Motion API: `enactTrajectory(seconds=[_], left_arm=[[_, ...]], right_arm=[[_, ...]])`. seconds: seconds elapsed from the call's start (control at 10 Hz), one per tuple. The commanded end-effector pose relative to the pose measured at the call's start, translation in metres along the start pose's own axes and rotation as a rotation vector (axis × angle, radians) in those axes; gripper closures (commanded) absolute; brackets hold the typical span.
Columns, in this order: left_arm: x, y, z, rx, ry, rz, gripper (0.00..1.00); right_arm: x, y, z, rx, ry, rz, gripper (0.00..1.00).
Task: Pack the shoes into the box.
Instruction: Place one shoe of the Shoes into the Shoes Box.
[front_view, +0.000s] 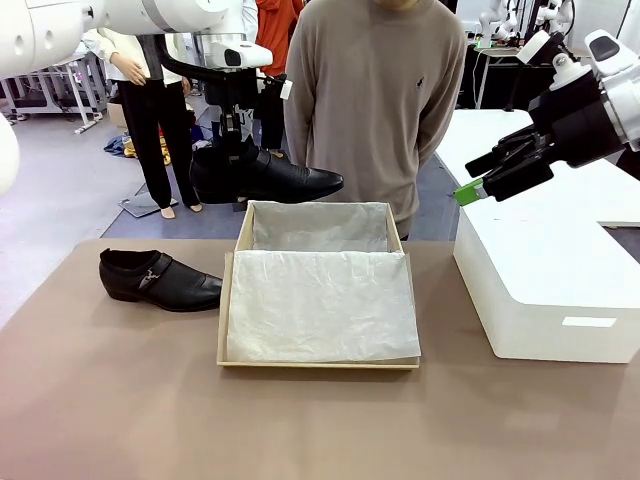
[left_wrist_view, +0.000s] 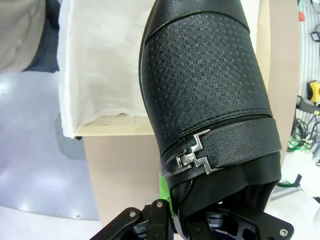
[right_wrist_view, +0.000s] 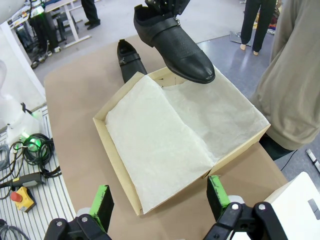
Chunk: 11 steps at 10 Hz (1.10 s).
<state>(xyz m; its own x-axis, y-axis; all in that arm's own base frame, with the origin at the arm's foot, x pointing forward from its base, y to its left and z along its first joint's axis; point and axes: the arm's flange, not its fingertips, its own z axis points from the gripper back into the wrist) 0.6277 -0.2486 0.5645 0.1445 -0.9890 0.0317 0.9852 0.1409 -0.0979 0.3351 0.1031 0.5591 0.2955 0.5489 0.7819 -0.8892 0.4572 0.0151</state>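
A smooth taupe-brown tabletop (front_view: 320, 420) fills the foreground, and a large smooth white rectangular block (front_view: 540, 300) stands on its right side. Beyond the far edge lies a pale grey, slightly glossy floor (front_view: 60, 190), which shows soft patches of reflected light in the left wrist view. At the far left stand white metal-framed workbenches (front_view: 40, 95). A flat white surface (front_view: 475, 135) extends behind the block. In the right wrist view, coiled black cables (right_wrist_view: 35, 150) lie beside the table, near a yellow box with a red push button (right_wrist_view: 22, 197) on a white slatted surface (right_wrist_view: 55, 205).
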Motion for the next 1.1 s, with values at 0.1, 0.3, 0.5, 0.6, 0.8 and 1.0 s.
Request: enactTrajectory(seconds=[0.1,0.3,0.5,0.6,0.8,1.0], left_arm=[[0.005,0.001,-0.003,0.03,-0.019,-0.027,1.0],[0.024,0.005,-0.006,0.044,-0.027,-0.087,1.0],[0.041,0.007,-0.01,0.047,-0.025,-0.117,1.0],[0.048,0.007,-0.015,0.039,-0.022,-0.141,1.0],[0.06,0.006,-0.025,0.04,-0.017,-0.169,1.0],[0.072,0.007,-0.035,0.052,-0.02,-0.196,1.0]], right_arm=[[0.0,-0.003,-0.002,0.017,-0.026,0.022,0.0],[0.0,-0.003,-0.002,0.017,-0.026,0.022,0.0],[0.0,-0.003,-0.002,0.017,-0.026,0.022,0.0],[0.0,-0.003,-0.002,0.017,-0.026,0.022,0.0],[0.0,-0.003,-0.002,0.017,-0.026,0.022,0.0],[0.0,-0.003,-0.002,0.017,-0.026,0.022,0.0]])
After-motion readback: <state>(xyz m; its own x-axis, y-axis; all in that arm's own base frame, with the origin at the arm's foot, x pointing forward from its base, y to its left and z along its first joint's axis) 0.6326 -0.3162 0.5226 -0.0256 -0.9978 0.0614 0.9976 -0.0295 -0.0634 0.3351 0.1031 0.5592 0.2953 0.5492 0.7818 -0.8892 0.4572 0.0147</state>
